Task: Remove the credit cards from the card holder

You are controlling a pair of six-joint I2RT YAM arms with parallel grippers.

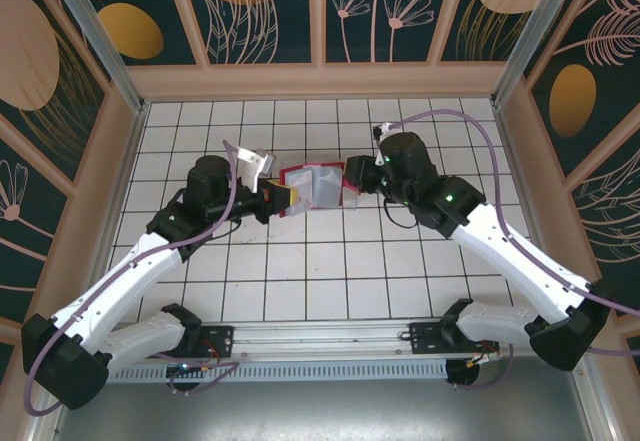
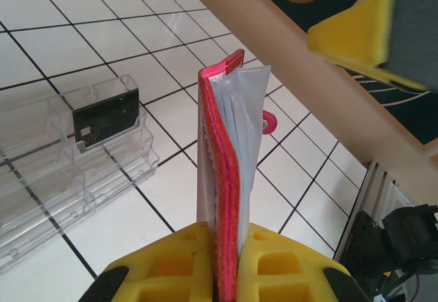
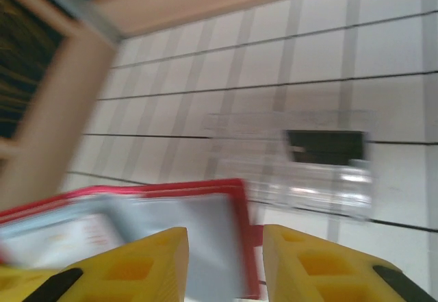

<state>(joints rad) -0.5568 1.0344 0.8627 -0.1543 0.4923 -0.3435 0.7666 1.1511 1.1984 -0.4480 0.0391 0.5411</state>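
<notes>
The left gripper (image 2: pixel 229 250) is clamped tight on the bottom edge of the small red folding card holder (image 2: pixel 222 158) and holds it upright above the white tiled table (image 2: pixel 61 48). Its arm reaches from the near left corner to the middle of the table. The right gripper (image 3: pixel 224 239) faces it, on an arm stretched in from the near right corner. Its yellow fingers (image 3: pixel 144 261) stand partly apart; a red-edged corner of the card holder sits in the gap, and nothing looks pinched.

From above, the two grippers meet at the card holder (image 1: pixel 312 186), which is spread open. The left wrist camera sees it edge on: a red cover, pale pocket sheets fanned out, and a little red snap tab (image 2: pixel 270 122) poking out. The right wrist picture is blurred. It shows a greyish inner pocket and a pale sheet with faint reddish print; whether that is a card cannot be told.

A clear plastic rectangular tray (image 2: pixel 41 199) with stepped compartments rests on the table near the card holder. In one compartment stands a dark blackish card (image 2: pixel 106 118) with a light patch.
</notes>
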